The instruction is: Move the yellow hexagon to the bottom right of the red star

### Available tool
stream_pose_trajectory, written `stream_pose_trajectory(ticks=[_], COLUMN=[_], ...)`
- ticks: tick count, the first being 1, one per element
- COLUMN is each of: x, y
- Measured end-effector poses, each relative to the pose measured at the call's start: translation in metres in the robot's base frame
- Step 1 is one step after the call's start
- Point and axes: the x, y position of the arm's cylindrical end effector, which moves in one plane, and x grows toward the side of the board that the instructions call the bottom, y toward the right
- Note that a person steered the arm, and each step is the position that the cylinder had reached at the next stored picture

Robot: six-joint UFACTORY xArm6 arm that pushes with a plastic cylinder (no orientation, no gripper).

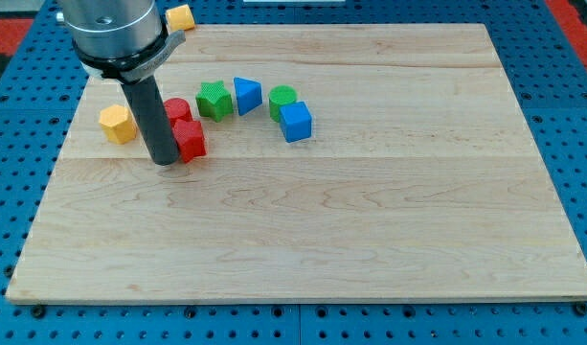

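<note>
The yellow hexagon (117,124) lies near the board's left edge, at the view's upper left. The red star (191,139) lies to its right, with a red round block (178,110) just above it. My tip (166,161) rests on the board between the hexagon and the red star, touching or almost touching the star's left side. The rod hides part of both red blocks.
A green star (214,100), a blue triangle (246,94), a green round block (282,99) and a blue cube (296,122) form an arc right of the red blocks. Another yellow block (181,16) sits at the board's top edge. The wooden board (370,220) lies on blue pegboard.
</note>
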Motion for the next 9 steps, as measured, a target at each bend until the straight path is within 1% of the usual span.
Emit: stream_pose_trajectory(ticks=[1,2,3,4,5,6,7,8,9], x=[0.02,-0.035,-0.101,-0.054,0.003,0.013,0.056,0.049,0.054], y=[-0.056,-0.134,-0.112,-0.048,-0.027,-0.107,-0.054,0.008,0.047])
